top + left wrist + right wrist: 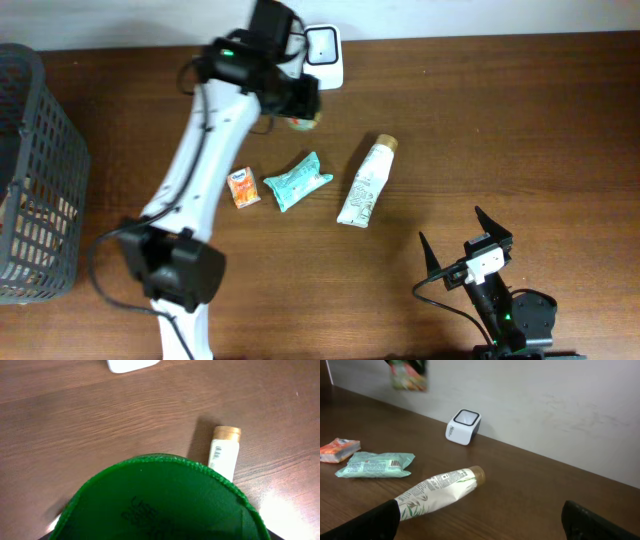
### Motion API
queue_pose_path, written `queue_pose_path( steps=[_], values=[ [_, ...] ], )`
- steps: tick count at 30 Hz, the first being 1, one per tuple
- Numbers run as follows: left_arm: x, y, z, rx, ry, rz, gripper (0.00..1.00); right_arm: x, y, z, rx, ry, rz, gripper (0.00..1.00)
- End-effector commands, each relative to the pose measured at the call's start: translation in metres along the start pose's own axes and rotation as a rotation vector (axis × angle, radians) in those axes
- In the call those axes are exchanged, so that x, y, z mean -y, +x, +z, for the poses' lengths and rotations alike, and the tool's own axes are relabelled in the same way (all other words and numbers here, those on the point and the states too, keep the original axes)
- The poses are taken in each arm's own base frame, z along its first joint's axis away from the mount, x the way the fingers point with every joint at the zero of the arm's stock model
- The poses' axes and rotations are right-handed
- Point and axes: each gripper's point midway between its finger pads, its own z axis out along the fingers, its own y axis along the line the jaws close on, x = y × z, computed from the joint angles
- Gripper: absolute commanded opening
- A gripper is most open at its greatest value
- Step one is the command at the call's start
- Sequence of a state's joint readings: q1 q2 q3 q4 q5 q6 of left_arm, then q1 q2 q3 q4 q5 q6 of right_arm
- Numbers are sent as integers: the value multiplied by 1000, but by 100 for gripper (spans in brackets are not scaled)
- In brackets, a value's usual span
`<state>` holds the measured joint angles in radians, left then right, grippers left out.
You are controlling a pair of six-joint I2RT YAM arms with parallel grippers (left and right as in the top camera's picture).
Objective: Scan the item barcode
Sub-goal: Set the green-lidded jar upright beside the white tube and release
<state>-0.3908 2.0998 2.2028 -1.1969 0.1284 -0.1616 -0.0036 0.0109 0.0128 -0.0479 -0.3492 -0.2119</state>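
Two claws in view. Gripping green-ended round container [160, 505] with left claw [302, 108], aloft near white cube scanner [324, 45]. Holding right claw [450, 225] spread wide, empty.

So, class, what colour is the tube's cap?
Gold cap on a white tube; left wrist view shows it best.

Straight ahead of your right fingers [365, 522] are the tube's capped end and the scanner. Ahead-left lie the tube's body, pouch [375, 465] and orange packet [340, 449]; beyond them, the left arm [215, 150] and its green-ended round container hang by the scanner [463, 426].
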Motion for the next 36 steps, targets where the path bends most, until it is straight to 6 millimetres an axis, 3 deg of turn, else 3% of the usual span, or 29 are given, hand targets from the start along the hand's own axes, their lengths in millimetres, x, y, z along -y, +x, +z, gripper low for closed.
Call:
queue_pose_path(
  steps=[1, 4, 9, 17, 24, 27, 32, 36],
  values=[
    [40, -2, 36, 4, 37, 73, 46, -3, 2, 0, -1, -12, 11, 98],
    [54, -2, 56, 15, 11, 112, 46, -3, 2, 0, -1, -12, 11, 98],
    [45, 0, 83, 23, -130, 106, 46, -3, 2, 0, -1, -12, 11, 98],
    [30, 29, 143, -88, -170, -45, 47, -3, 2, 0, -1, -12, 11, 98],
    [30, 48, 168, -154, -168, -68, 48, -3, 2, 0, -1, -12, 11, 98],
    [37, 52, 168, -173, -137, -67, 63, -3, 2, 0, -1, -12, 11, 98],
    [34, 63, 165, -219, -153, -68, 79, -3, 2, 0, -1, -12, 11, 98],
    [45, 66, 163, -241, -89, -70, 94, -3, 2, 0, -1, -12, 11, 98]
  ],
)
